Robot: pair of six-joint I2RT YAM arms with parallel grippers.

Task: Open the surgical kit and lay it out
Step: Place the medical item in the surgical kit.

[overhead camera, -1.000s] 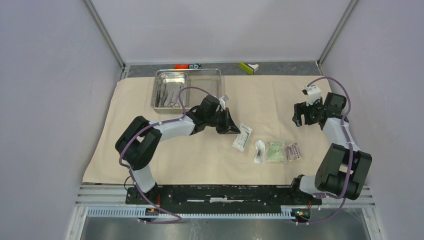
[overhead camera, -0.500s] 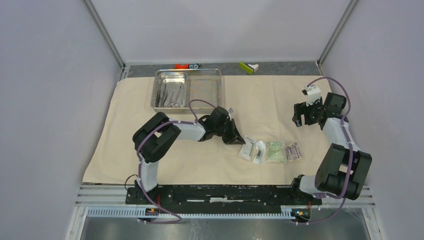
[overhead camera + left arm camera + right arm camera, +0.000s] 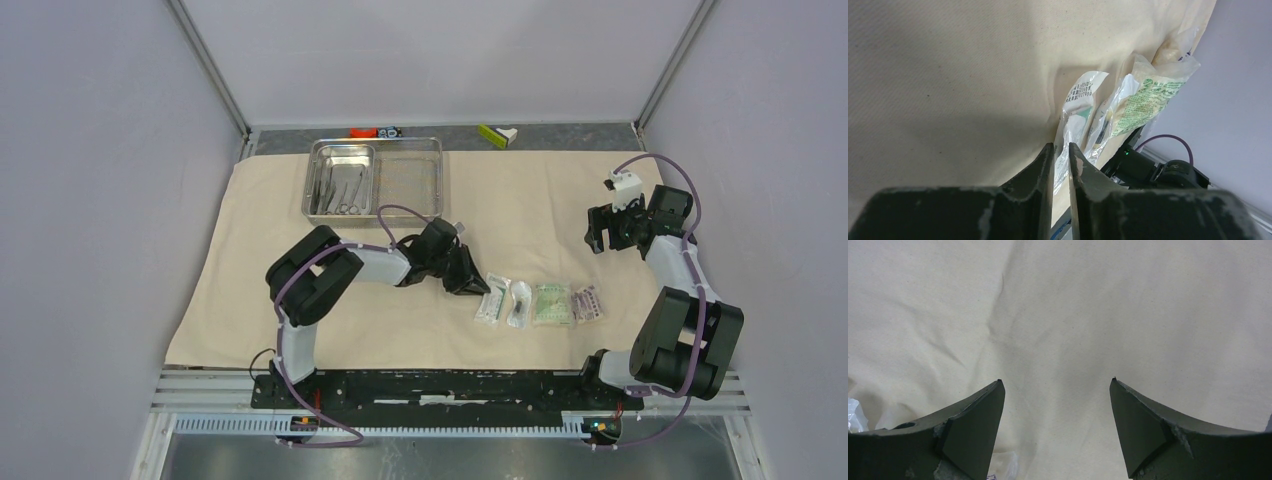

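Left arm: elbow folded back, forearm low across the cloth wrap (image 3: pixel 520 200), left gripper (image 3: pixel 1061 146) aimed at the near end of a sealed packet (image 3: pixel 1075 107). Jaws a crack apart, with the packet edge in the gap; whether it is pinched cannot be told. Three more packets (image 3: pixel 552 303) lie just beyond it in a row.
Right arm: reared up, right gripper (image 3: pixel 1057 382) spread wide above bare cloth, nothing between its jaws.
Steel tray (image 3: pixel 440 180): far behind the left gripper.
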